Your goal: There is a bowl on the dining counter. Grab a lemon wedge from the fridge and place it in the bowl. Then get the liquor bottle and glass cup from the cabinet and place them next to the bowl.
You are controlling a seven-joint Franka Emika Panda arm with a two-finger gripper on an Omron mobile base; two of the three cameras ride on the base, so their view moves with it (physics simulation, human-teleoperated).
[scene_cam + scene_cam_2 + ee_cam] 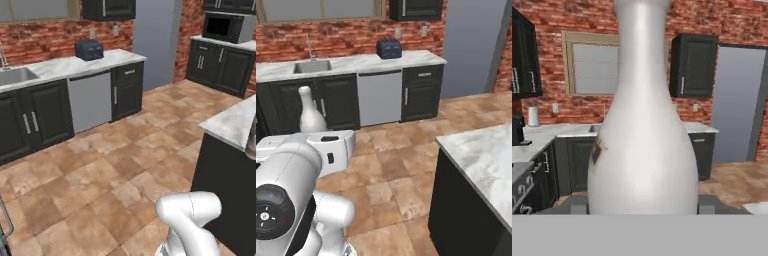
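The liquor bottle (643, 150), white with a long neck and a brown smudge on its side, stands upright right in front of the hand camera. My gripper (643, 205) is shut on its wide lower body, with a grey finger (577, 205) showing on either side. In the right base view the bottle (308, 112) rises above my white hand at the left. The marble-topped dining counter (481, 155) (235, 122) lies to the right. The bowl, lemon wedge and glass cup are out of view.
Across the tiled floor (115, 165) runs a counter with a sink (312, 66), a blue toaster (389, 49) and a steel dishwasher (379, 97). A tall grey panel (471, 45) stands to its right. A microwave (225, 27) sits on the far right counter.
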